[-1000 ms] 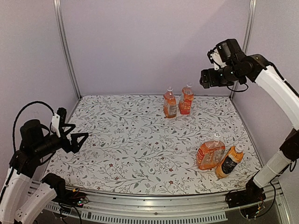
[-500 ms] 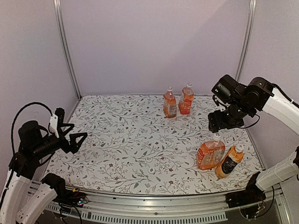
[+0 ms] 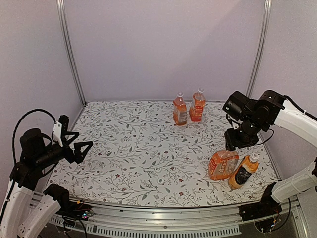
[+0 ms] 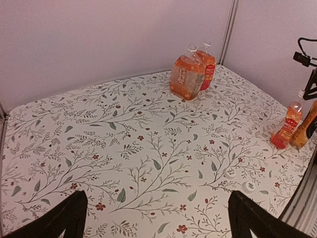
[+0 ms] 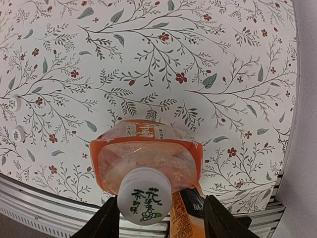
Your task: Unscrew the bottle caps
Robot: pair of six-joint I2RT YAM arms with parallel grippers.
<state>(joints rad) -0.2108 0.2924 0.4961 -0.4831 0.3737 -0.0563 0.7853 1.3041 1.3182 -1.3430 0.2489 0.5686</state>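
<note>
Jaws apart, the right gripper hangs over a bottle cap: small, rigid, probably slick, best pinched across its sides.

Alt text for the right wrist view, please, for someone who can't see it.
Looking straight down, the right gripper is open, with one finger on each side of a bottle's white cap. The orange bottle stands on a floral cloth, with a dark-labelled bottle close beside it.

Glossy clear plastic bottles, smooth white plastic caps, matt floral-printed table cover.
</note>
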